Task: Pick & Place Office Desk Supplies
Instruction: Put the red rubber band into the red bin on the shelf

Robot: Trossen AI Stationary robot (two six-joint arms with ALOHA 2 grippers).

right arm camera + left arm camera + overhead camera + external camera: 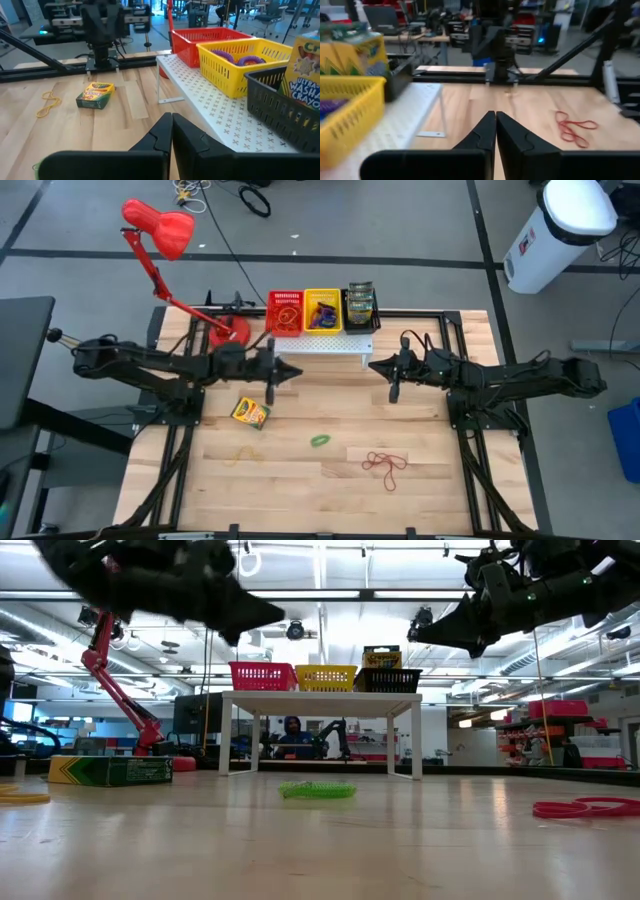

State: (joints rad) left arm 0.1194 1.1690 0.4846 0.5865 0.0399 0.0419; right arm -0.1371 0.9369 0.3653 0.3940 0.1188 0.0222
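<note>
Left gripper: hung above the table just in front of the white rack, fingers pressed together, holding nothing.
Right gripper: hung opposite at the rack's other end, fingers pressed together, also empty.
Crayon box on table: lay flat on the wood below the left gripper, apart from everything else.
Yellow rubber band: lay near that box, toward the table's front edge.
Green rubber band: lay near the table's middle, well apart from both grippers.
Red rubber bands: formed a tangled cluster on the right arm's side.
Baskets on rack: red basket and yellow basket held bands; black basket held crayon boxes.
Task status: judged partly done; four items remained on the wood.
Risk, bands: thin, flat on the wood; fingers could close above one and miss, or snag several red loops at once.
Risk, box: gripped off-centre, it could twist or slip.
Risk, clearance: both grippers sat near the rack edge; a low approach could knock it or the red desk lamp.
</note>
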